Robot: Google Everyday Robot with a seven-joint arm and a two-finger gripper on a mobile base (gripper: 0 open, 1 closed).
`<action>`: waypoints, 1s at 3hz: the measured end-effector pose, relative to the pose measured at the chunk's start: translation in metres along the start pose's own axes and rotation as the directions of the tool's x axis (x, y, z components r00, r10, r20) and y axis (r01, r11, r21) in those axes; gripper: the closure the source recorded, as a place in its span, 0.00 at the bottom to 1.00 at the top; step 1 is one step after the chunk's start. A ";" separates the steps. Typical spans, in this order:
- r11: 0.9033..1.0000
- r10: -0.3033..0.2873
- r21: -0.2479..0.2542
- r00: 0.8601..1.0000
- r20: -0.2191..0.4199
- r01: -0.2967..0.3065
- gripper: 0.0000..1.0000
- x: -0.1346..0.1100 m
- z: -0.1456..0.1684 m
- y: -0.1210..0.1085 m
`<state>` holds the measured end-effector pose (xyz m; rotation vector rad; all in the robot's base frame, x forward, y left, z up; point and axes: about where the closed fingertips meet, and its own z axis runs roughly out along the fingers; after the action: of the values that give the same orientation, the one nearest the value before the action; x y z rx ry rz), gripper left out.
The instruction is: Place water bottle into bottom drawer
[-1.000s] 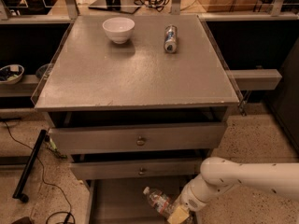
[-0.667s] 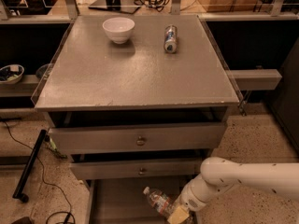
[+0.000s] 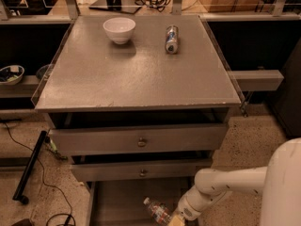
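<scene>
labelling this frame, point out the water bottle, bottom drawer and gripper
water bottle [image 3: 156, 211], camera view, its clear body
bottom drawer [image 3: 120, 199], camera view, bare floor
gripper [image 3: 176, 219], camera view, its tip, beside the bottle's base

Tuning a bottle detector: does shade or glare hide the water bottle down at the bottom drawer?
Camera view: warm, dim light, the tabletop brighter on its left, a soft shadow in front of the bowl. Camera view again: the bottom drawer lies shaded under the upper drawers, yet the water bottle shows without glare; the claw sits at its base end, at the frame's lower edge.

Pincer [image 3: 175, 220] at water bottle [image 3: 156, 211], over bottom drawer [image 3: 121, 199].
</scene>
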<state>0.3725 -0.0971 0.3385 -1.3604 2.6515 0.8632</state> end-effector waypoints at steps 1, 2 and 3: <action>1.000 0.000 0.000 1.000 0.000 0.000 1.00 0.000 0.000 0.000; 0.999 0.046 0.018 0.999 0.013 -0.046 1.00 0.001 0.013 -0.002; 0.993 0.109 0.037 0.993 0.037 -0.111 1.00 0.001 0.029 -0.012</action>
<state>0.3749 -0.0897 0.3081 -1.1893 2.7239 0.8320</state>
